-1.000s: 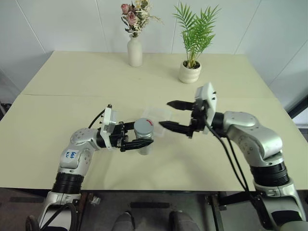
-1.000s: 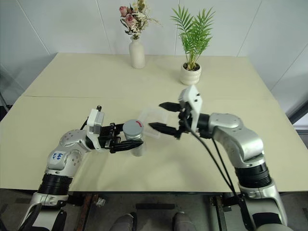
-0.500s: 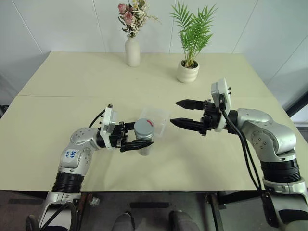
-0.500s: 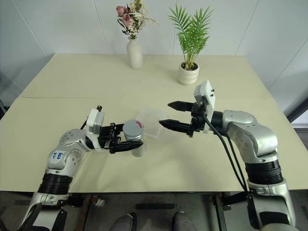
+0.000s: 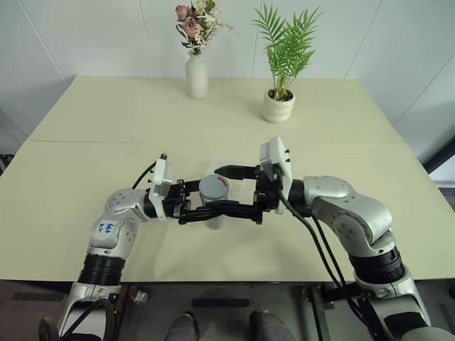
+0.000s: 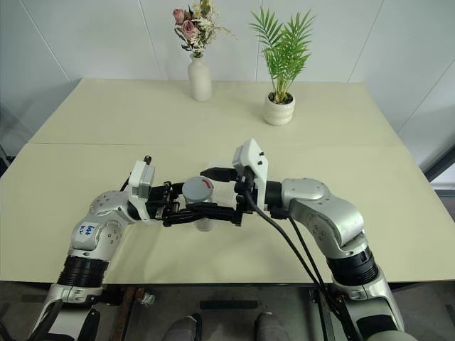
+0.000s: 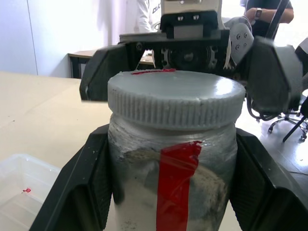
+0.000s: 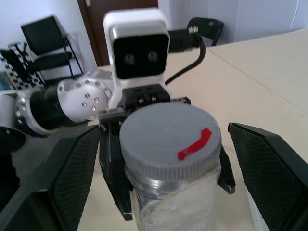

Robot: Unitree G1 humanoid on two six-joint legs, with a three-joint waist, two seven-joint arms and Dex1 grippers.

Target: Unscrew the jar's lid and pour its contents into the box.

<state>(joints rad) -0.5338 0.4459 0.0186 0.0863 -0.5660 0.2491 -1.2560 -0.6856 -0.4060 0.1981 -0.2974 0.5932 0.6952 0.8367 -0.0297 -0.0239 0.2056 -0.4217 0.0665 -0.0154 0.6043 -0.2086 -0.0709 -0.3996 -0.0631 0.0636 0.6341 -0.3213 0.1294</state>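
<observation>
Jar [image 5: 212, 206] clamped in left tool [image 5: 206, 212]; right tool [image 5: 231, 192] spread wide around lid [image 5: 212, 187]. Off-centre closing could slip, twisting jar loose.

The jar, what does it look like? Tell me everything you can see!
The jar is small, clear and round, frosted whitish inside, with a red stripe down its side. Its grey ridged lid, marked red, is screwed on. It stands upright, gripped around its body by the left pincer. The right pincer is open, its fingers on either side of the lid.
</observation>
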